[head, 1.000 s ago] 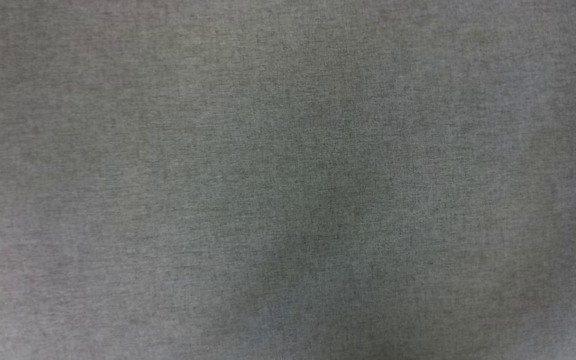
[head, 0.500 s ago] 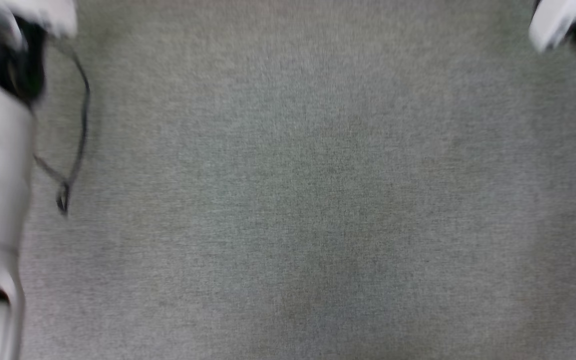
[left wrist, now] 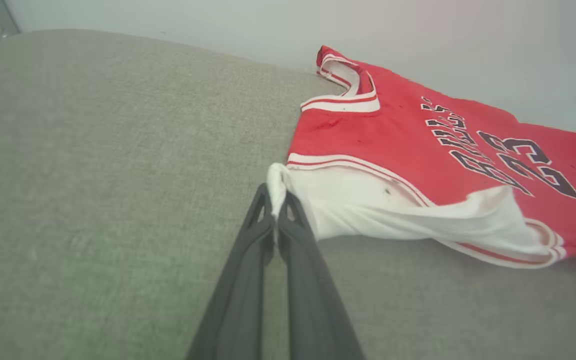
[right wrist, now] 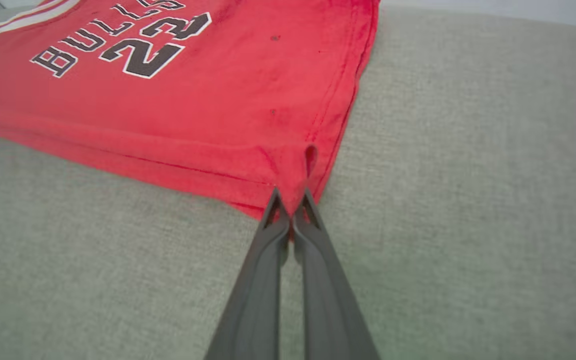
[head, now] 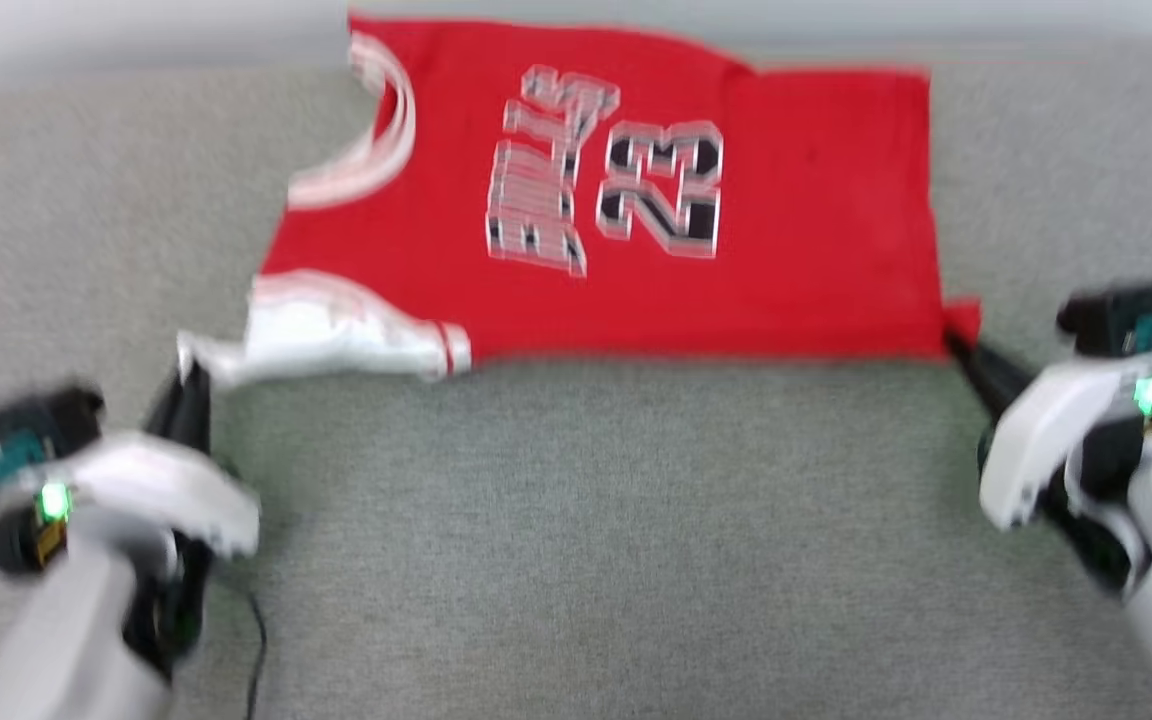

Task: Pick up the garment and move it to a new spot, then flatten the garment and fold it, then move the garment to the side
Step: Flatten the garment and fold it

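Hands (left wrist: 275, 202) (right wrist: 293, 202) tight on the garment (head: 796, 230)

The worktop (head: 576, 560) is covered in grey, finely woven cloth with a faint heathered fleck. It runs flat to both sides and the near edge of the head view, under soft, even light that casts only weak shadows. Along its far edge rises a plain, pale whitish-grey wall (left wrist: 168, 15), which in the left wrist view meets the cloth in a gently curved line. In that view's top left corner a slanting grey strip (left wrist: 1, 20) stands against the wall; what it is cannot be told.
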Tool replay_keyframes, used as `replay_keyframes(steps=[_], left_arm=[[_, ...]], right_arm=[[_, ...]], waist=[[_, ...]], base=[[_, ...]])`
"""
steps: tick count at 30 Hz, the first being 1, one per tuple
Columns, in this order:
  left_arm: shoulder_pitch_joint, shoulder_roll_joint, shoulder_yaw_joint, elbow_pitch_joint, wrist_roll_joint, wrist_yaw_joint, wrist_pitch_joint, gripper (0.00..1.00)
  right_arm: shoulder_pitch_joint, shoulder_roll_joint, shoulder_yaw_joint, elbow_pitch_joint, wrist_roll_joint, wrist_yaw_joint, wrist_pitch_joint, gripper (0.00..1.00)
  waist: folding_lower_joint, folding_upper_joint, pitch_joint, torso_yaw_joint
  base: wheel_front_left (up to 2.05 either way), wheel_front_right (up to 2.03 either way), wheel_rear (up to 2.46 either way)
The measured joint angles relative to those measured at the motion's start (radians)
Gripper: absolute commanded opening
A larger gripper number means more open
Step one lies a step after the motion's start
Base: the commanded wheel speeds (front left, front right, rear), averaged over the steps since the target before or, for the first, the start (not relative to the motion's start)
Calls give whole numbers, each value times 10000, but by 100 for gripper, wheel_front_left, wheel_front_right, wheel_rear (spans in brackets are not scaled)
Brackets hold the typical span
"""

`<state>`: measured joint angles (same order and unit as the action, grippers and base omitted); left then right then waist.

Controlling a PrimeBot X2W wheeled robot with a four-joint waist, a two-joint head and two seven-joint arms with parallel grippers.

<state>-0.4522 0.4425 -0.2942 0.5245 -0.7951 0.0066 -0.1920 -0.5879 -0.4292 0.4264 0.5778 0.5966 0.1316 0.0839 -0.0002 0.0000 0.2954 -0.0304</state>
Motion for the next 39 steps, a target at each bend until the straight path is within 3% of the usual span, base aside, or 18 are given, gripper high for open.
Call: replay_keyframes(steps=[11, 16, 21, 26, 39], left_arm=[[4975, 681, 92, -4870, -389, 2615, 1718, 0], [6292, 957, 134, -6362, -656, 3298, 2391, 0], [7048, 1214, 215, -7342, -800, 3716, 2786, 0], [6645, 1277, 109, -7553, -759, 3534, 2890, 0], [2906, 826, -362, -5241, -445, 2021, 2696, 0]], right_arm=[[4190, -263, -1482, -2938, -155, 0, 1768, 0], [5862, -27, -2412, -4334, -464, -2, 2767, 0], [7091, 481, -3313, -5597, -815, -2, 3687, 0], [7257, 972, -3929, -6220, -1074, -4, 4380, 0], [4258, 963, -3287, -5060, -1432, -6, 4681, 0]], waist=[[-3, 1, -1967, -17], [-3, 0, -2539, 55], [-2, 0, -2791, 213], [-2, 0, -2617, 249], [3, 0, -1081, 3]], base=[[0, 0, 0], [0, 0, 0], [0, 0, 0], [0, 0, 0], [0, 0, 0]])
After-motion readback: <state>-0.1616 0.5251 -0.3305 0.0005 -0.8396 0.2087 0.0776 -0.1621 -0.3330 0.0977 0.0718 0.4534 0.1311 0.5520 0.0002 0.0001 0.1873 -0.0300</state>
